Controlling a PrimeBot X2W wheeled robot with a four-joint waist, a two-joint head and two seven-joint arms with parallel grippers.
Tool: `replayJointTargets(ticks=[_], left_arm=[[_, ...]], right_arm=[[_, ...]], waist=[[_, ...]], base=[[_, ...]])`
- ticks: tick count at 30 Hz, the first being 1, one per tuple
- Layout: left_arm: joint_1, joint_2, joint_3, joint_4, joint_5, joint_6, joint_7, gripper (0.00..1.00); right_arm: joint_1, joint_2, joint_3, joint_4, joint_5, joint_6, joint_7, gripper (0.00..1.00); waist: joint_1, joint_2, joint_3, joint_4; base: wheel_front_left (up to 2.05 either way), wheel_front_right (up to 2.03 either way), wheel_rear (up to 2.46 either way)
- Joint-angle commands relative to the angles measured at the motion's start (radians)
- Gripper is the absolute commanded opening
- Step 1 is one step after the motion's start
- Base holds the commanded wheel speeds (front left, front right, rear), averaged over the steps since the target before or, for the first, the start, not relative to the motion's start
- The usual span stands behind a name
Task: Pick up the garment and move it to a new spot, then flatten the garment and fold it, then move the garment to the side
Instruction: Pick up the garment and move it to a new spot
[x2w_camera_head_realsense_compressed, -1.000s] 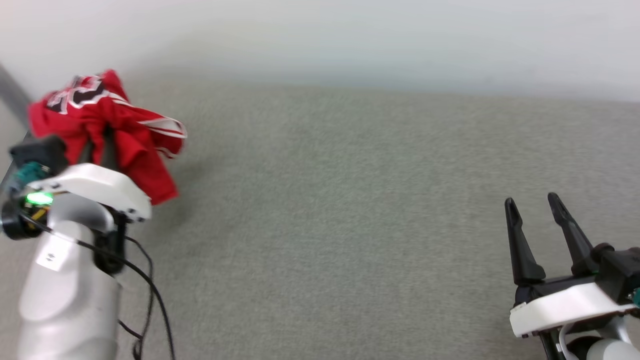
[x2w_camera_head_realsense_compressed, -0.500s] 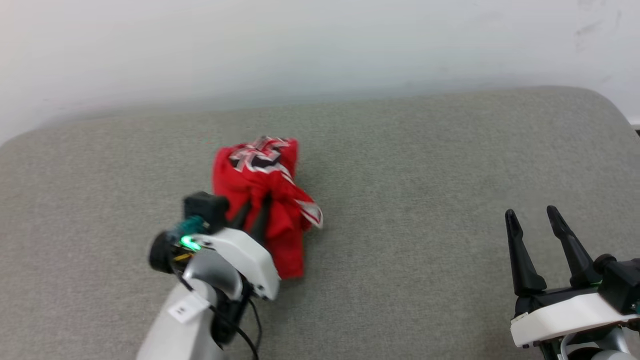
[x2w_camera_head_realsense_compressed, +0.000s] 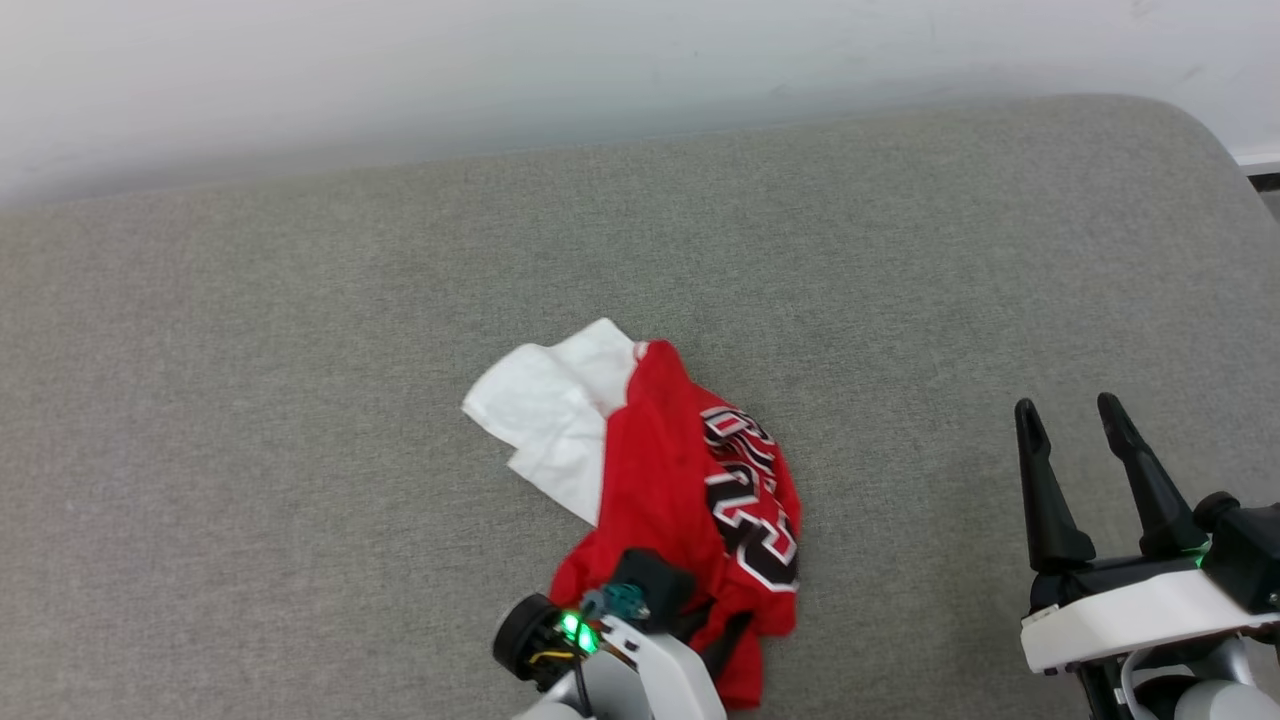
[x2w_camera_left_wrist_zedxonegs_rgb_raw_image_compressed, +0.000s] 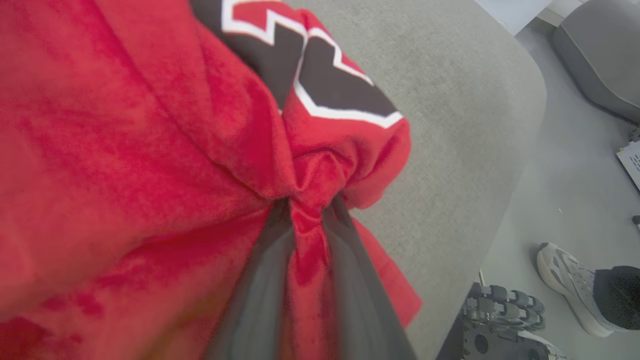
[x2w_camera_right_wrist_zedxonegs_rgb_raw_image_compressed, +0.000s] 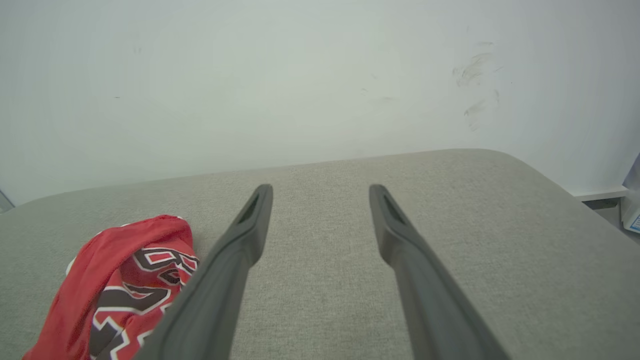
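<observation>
The garment (x2w_camera_head_realsense_compressed: 670, 480) is in a crumpled heap near the front middle of the grey surface (x2w_camera_head_realsense_compressed: 300, 350). A white sleeve (x2w_camera_head_realsense_compressed: 550, 420) is spread out towards the far left, and the black-and-white lettering (x2w_camera_head_realsense_compressed: 750, 490) faces up along the right side of the heap. The left hand (x2w_camera_left_wrist_zedxonegs_rgb_raw_image_compressed: 309, 212) is closed on a twisted bunch of red cloth at the near end. The left wrist view shows that cloth squeezed into a narrow rope between the two dark fingers (x2w_camera_left_wrist_zedxonegs_rgb_raw_image_compressed: 260, 285). The far part of the garment appears to rest on the surface while the gripped end is drawn up. The right hand (x2w_camera_head_realsense_compressed: 1065, 410) is wide open and holds nothing. It hovers over the right part of the surface, well apart from the garment. This looks like the end of the first step, with the garment brought to its new spot but not yet let go. The next move is probably to open the left hand and free the bunch, then begin flattening. Flattening will need both hands, each on a separate edge or corner so the cloth can be pulled out wide. The body is folded over itself, so the hem and shoulders are hard to pick out. The exposed sleeve may be the easiest place to take hold.
</observation>
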Motion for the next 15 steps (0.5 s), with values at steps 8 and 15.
replayJointTargets(ticks=[8, 15], left_arm=[[-0.027, 0.009, -0.036, -0.032, -0.004, 0.008, -0.13, 1.0], [-0.013, 0.016, 0.033, -0.101, -0.006, 0.066, -0.291, 1.0]], right_arm=[[-0.009, 0.003, -0.013, 0.013, -0.017, -0.001, -0.003, 1.0], [0.022, 0.003, -0.021, 0.004, -0.029, -0.001, 0.015, 1.0]], waist=[[-0.0001, -0.0001, -0.037, 0.043], [-0.0001, -0.0001, -0.1, 0.09]], base=[[0.0, 0.0, 0.0], [0.0, 0.0, 0.0]])
